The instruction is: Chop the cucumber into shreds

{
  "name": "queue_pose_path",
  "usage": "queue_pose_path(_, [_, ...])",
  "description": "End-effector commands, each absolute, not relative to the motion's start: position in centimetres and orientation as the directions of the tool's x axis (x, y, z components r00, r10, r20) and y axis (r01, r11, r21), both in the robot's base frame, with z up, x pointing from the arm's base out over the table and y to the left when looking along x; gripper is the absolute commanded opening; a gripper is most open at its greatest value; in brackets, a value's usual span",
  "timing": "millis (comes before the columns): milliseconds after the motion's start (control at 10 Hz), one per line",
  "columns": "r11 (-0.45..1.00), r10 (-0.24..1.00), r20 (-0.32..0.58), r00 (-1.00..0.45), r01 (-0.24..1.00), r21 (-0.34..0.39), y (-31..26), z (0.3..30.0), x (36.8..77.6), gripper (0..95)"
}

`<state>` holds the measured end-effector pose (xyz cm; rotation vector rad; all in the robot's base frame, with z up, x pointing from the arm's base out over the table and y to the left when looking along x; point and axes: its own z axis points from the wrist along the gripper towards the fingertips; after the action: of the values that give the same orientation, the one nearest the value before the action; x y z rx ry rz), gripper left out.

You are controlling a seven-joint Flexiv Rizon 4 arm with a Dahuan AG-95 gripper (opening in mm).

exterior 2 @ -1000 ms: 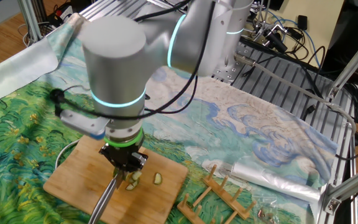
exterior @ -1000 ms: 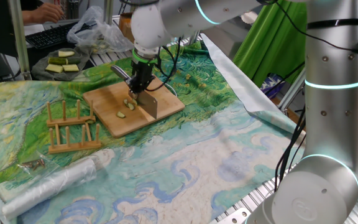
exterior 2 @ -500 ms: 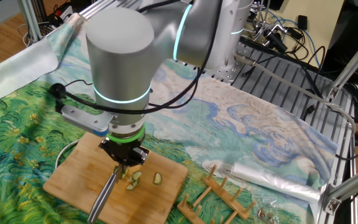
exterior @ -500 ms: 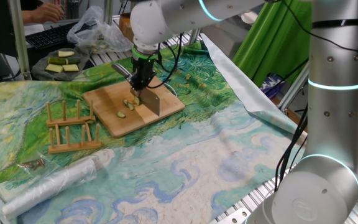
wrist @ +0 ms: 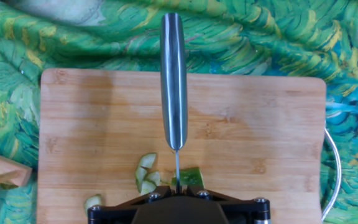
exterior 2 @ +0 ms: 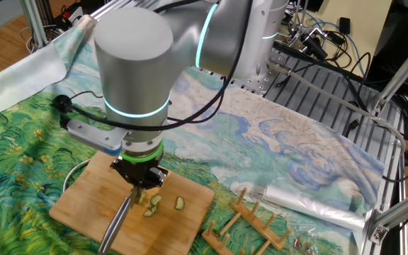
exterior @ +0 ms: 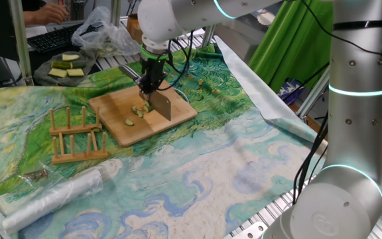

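My gripper (exterior: 152,83) is shut on a knife, blade (exterior: 162,106) down and steel handle (wrist: 173,81) pointing away in the hand view. The blade hangs just above the wooden board (exterior: 118,126). The cucumber (wrist: 191,177), a small dark-skinned chunk, lies right of the blade's thin edge, partly hidden by my gripper body. The shreds (wrist: 146,171) lie left of the blade, one more further left (wrist: 93,201). In the other fixed view the gripper (exterior 2: 142,180) is over the board (exterior 2: 83,205) with shreds (exterior 2: 180,204) beside it.
A wooden rack (exterior: 75,136) stands left of the board, and a rolled plastic sheet (exterior: 52,196) lies nearer the front. A plate of pale slabs (exterior: 65,66) and a plastic bag (exterior: 101,33) sit at the back left. A white ring (wrist: 334,168) lies beside the board's right edge.
The gripper and knife have risen a little off the board and shifted slightly towards the back. The cucumber pieces have stayed put.
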<state>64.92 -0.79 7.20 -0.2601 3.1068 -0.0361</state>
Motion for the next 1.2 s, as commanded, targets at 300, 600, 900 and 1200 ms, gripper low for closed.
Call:
queue_pose_path(300, [0.986, -0.167, -0.023, -0.986, -0.166, -0.019, -0.7, 6.4, 65.1, 0.0])
queue_pose_path(600, [0.988, -0.154, -0.063, -0.986, -0.155, 0.002, -0.4, 2.5, 64.9, 0.0])
queue_pose_path(900, [0.99, -0.139, -0.038, -0.99, -0.139, 0.006, -0.3, 4.0, 65.1, 0.0])
queue_pose_path(1200, [0.989, -0.147, -0.01, -0.989, -0.146, -0.025, -0.5, 5.7, 65.2, 0.0])
